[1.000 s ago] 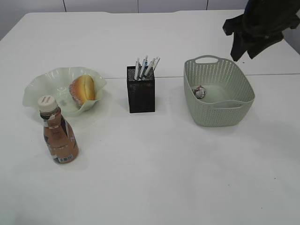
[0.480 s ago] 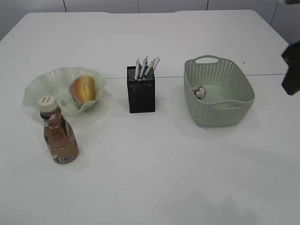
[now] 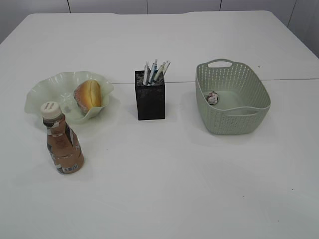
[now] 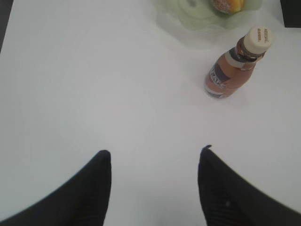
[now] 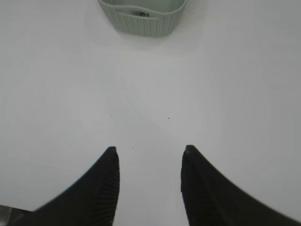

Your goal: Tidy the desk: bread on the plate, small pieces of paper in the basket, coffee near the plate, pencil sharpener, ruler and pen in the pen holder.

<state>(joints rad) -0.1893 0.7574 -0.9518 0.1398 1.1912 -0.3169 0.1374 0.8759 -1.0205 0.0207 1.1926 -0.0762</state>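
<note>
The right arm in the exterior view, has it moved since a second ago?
Yes. It was above the green plastic basket, slid out toward the right edge, and is now gone from the exterior view; its gripper hangs open over bare table.

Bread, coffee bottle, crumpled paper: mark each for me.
Bread (image 3: 88,94), exterior view, on the middle of its crust.
Coffee bottle (image 3: 63,147), exterior view, on its label.
Crumpled paper (image 3: 213,97), exterior view, on the ball inside the basket (image 3: 234,118).
</note>
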